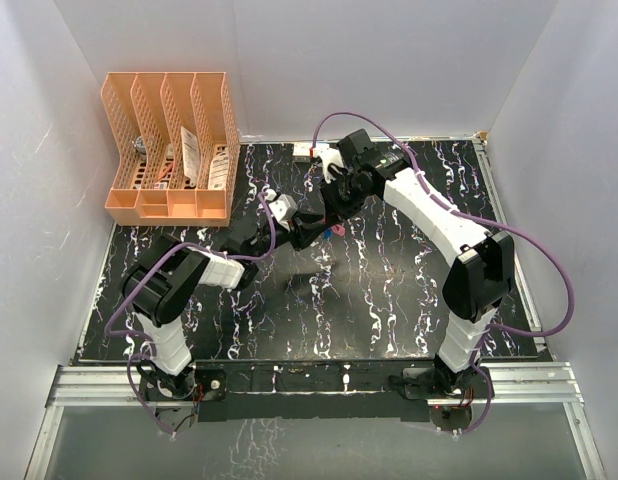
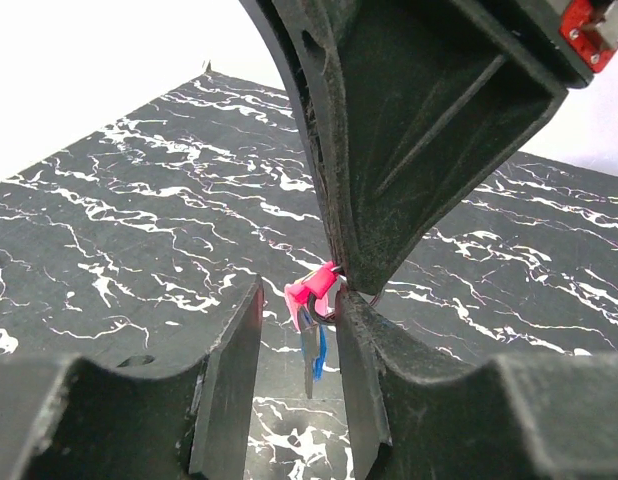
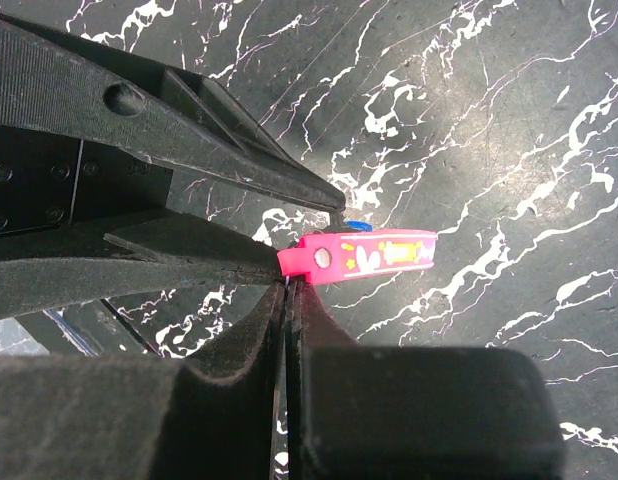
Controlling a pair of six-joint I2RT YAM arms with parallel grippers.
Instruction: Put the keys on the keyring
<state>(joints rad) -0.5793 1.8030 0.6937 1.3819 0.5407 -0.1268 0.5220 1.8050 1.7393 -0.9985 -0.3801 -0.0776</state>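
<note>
Keyring (image 3: pixel 374 252): short pink-red strap with a purple edge, printed with white shapes and small yellow marks. A round stud sits near the held end. The strap is held level above the black, white-veined desk (image 3: pixel 489 120), around mid-desk in the top view.

Right tool (image 3: pixel 287 285): jaws together, pinching the strap's end.

Blue key (image 2: pixel 314 352) hangs below the strap, blade down, in the gap of the left tool (image 2: pixel 301 300). That tool's jaws stand apart, with space either side of the key.
</note>
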